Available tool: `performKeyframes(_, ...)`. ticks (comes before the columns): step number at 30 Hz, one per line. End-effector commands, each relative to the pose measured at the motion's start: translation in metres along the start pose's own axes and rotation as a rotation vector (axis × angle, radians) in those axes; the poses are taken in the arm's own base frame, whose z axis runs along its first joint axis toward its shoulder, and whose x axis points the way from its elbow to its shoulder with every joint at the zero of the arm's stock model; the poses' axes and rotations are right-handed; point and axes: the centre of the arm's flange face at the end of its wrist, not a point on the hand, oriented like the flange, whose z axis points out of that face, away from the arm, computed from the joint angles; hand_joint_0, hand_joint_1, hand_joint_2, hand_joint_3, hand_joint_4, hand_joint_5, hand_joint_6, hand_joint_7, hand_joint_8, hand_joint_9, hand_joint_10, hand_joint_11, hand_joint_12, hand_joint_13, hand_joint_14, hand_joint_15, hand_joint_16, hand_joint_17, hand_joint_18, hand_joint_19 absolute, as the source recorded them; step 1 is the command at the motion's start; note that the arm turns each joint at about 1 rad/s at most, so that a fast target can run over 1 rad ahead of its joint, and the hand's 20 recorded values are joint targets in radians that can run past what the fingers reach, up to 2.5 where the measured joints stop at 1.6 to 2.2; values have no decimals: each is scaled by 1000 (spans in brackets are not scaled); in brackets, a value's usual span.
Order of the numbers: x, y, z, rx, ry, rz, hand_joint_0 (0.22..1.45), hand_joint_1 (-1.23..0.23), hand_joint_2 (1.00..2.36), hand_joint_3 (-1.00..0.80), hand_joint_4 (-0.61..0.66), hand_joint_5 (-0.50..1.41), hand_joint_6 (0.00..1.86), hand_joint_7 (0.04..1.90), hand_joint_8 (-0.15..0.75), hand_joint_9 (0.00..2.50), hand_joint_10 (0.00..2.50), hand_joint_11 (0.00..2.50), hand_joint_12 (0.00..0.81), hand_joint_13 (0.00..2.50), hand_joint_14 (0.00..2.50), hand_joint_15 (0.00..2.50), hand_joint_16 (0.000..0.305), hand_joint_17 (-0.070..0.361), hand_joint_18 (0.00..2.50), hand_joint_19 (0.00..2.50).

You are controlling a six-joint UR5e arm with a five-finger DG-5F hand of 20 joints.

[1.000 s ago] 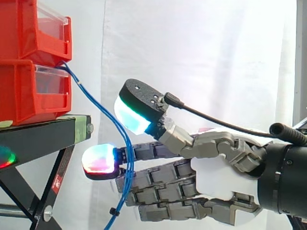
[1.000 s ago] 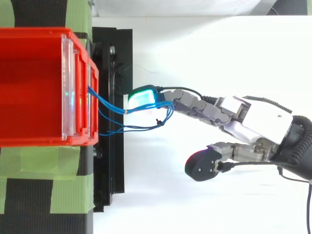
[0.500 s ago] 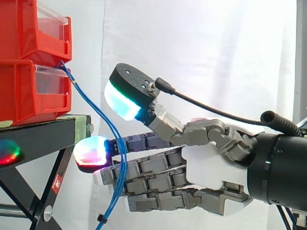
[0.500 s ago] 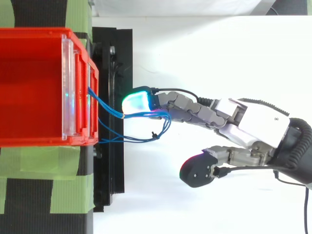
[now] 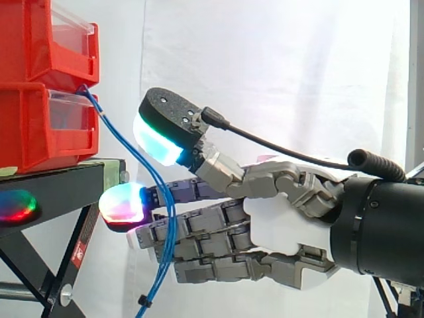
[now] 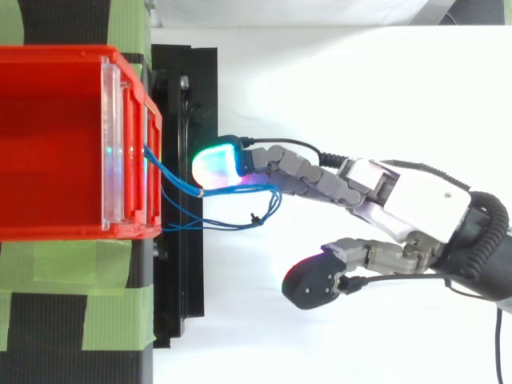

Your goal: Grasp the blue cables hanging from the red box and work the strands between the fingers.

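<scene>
Well, nearest us the hand (image 5: 278,228) is spread wide, fingers (image 5: 199,225) straight, thumb (image 5: 162,129) lifted clear, gripping nothing. The blue cables (image 5: 126,142) hang from the red box (image 5: 40,126) across those fingers, touching them. We judge neither the grasp nor the working done yet.

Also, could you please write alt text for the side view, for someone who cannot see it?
A robot hand reaches in from the right, fingers straight and thumb raised, to blue cables hanging from the lower red bin on a black stand. The strands run down across its fingers, against a white curtain.
</scene>
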Motion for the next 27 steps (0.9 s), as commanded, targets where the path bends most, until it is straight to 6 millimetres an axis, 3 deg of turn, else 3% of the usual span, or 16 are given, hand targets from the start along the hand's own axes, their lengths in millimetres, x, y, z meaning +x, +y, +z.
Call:
performKeyframes(1, 0, 1, 1, -7, -3, -13, 771, -489, 1000, -1000, 233, -242, 7, 704, 317, 288, 5, 194, 369, 96, 4, 168, 63, 141, 35, 121)
performKeyframes(12, 4, 7, 7, -58, -21, -30, 772, -489, 1000, -1000, 233, -243, 7, 704, 316, 281, 4, 198, 371, 99, 4, 171, 63, 141, 50, 137)
performKeyframes(21, 3, 9, 8, -67, -61, -24, 775, -511, 1000, -1000, 238, -224, 7, 686, 320, 301, 4, 156, 384, 247, 6, 213, 61, 138, 280, 200)
performKeyframes(25, 8, -10, 11, -53, -72, -25, 776, -511, 1000, -1000, 239, -223, 7, 686, 319, 299, 4, 161, 383, 266, 6, 224, 62, 138, 310, 215)
performKeyframes(27, 12, -9, 14, -55, -72, -5, 775, -512, 1000, -1000, 239, -223, 7, 684, 320, 300, 3, 162, 384, 270, 7, 228, 61, 138, 319, 228)
